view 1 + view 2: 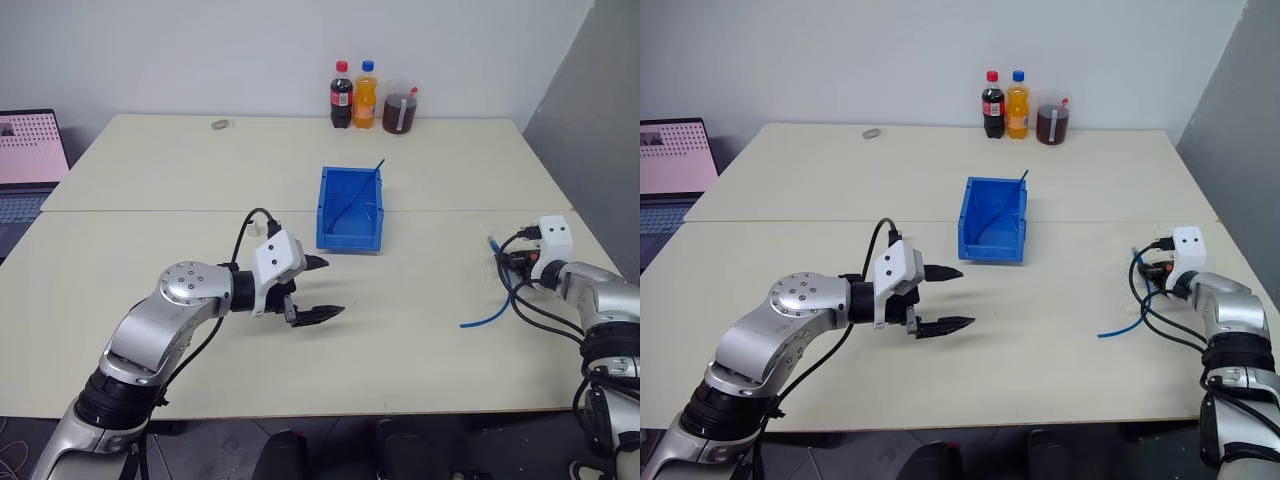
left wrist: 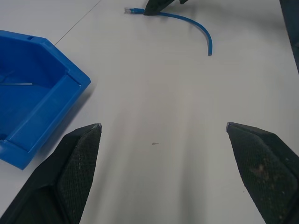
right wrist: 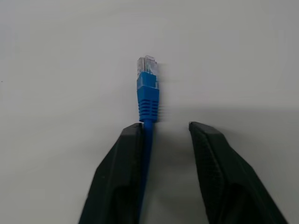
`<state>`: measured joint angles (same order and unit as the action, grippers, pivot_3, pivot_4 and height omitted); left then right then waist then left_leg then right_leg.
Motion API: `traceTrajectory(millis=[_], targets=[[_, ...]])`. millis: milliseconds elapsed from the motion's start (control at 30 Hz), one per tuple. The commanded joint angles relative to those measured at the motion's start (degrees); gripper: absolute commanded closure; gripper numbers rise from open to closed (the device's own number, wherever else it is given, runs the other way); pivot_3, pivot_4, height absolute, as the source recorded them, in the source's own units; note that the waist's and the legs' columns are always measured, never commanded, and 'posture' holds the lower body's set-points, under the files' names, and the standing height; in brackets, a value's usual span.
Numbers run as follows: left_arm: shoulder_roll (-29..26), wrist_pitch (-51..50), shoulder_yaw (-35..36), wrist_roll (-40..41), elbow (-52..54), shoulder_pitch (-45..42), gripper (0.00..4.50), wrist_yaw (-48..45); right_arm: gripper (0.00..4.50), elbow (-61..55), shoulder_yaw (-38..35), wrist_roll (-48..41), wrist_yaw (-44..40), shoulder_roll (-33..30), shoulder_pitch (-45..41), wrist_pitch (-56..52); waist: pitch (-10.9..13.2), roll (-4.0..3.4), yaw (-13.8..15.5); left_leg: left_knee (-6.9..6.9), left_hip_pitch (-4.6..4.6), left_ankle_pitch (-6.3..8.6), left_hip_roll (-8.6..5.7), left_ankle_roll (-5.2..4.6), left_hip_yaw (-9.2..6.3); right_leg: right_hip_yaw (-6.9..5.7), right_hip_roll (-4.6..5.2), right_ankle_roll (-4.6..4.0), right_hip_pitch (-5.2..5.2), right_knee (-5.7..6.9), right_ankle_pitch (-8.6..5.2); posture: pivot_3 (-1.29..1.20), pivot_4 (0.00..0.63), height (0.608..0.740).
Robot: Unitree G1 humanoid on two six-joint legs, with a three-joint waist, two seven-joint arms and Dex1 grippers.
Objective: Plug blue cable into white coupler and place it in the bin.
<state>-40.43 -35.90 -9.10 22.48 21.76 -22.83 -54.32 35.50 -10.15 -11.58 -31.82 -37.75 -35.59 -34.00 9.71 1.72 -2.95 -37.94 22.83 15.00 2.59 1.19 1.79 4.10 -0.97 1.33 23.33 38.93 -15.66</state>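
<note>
The blue cable [image 1: 489, 318] lies curved on the table at the right, its clear plug [image 3: 146, 63] pointing away from my right gripper [image 3: 164, 124]. That gripper's jaws stand part-way closed on either side of the cable just behind the plug; the cable runs along one finger [image 3: 125, 158], with a gap left to the other. The blue bin [image 1: 350, 240] sits at the table's middle with a thin dark strand in it. My left gripper [image 1: 334, 286] hovers open and empty just in front-left of the bin. A tiny pale thing [image 1: 221, 124] lies far back left; I cannot tell whether it is the white coupler.
Two soda bottles [image 1: 353, 95] and a jug of dark liquid [image 1: 400, 108] stand at the table's far edge. A laptop [image 1: 30, 165] sits off the left end. Black cables loop around my right wrist [image 1: 540, 300]. A seam [image 1: 150, 211] crosses the table.
</note>
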Motion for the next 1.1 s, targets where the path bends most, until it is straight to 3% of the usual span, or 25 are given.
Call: traceTrajectory(millis=[33,100,300,500,667,733,900,1100], targets=[[-0.1,-0.2,0.7,0.2,0.9,-0.2,0.00,0.5,3.92,2.1,0.6,0.0,-4.1,-1.2,1.0,0.6,0.0,0.00,0.0,0.00,0.00,0.00,0.00,0.00,-0.01,0.00,0.00,0.00,-0.01,0.00,0.00,0.00,0.150,0.740],[0.1,-0.6,0.9,0.5,0.9,-0.1,0.00,0.7,4.47,1.4,0.8,-0.3,-5.7,-1.5,1.1,1.0,0.0,0.00,0.0,0.00,0.00,0.00,-0.01,0.00,-0.01,0.00,0.00,0.00,-0.01,0.00,0.00,0.00,0.150,0.740],[0.0,-3.2,4.4,2.7,0.8,2.7,0.00,2.4,4.47,-5.5,3.3,-1.3,-14.9,-2.9,2.5,2.4,0.0,-0.01,-0.3,0.02,-0.01,0.00,0.03,0.00,-0.01,-0.01,-0.01,0.01,0.00,0.00,-0.01,0.00,0.150,0.740],[-9.9,1.5,12.4,0.3,-0.4,18.4,0.00,-1.4,4.47,-34.3,14.4,-3.0,-32.3,-8.9,8.0,5.3,0.3,-0.28,-0.8,0.09,0.02,0.00,0.11,0.00,0.05,-0.01,0.05,0.01,0.18,0.06,-0.02,0.00,0.150,0.740],[-13.8,5.7,16.5,-0.5,-2.0,25.5,0.00,-3.6,4.47,-42.6,20.4,-2.0,-30.9,-3.3,5.9,5.2,0.4,-0.04,-0.5,0.09,0.02,0.01,0.24,0.01,-0.11,-0.07,0.10,-0.12,0.19,0.07,-0.10,0.00,0.150,0.740],[-13.7,6.6,17.9,-0.6,-3.4,26.1,0.00,-3.3,4.47,-42.1,26.3,1.6,-29.9,0.9,3.9,7.7,0.4,-0.03,0.4,0.05,0.07,0.00,0.13,0.01,-0.16,-0.15,0.16,-0.12,0.21,0.09,-0.10,0.00,0.150,0.740],[-13.3,8.6,18.9,-0.3,-5.2,27.3,0.00,-3.9,4.47,-32.8,40.9,11.7,-27.6,14.6,-3.2,16.2,0.5,0.06,0.6,0.00,0.08,0.00,0.14,0.01,0.06,-0.18,0.17,-0.08,0.29,0.08,-0.05,0.00,0.150,0.740],[-13.0,11.0,18.0,-1.2,-6.9,27.5,0.00,-4.4,4.47,-24.9,44.0,15.3,-27.7,19.8,-6.5,20.4,0.5,0.07,1.4,0.03,0.28,0.00,0.08,0.02,0.07,-0.29,0.22,-0.41,0.50,0.11,0.10,0.00,0.150,0.740]])
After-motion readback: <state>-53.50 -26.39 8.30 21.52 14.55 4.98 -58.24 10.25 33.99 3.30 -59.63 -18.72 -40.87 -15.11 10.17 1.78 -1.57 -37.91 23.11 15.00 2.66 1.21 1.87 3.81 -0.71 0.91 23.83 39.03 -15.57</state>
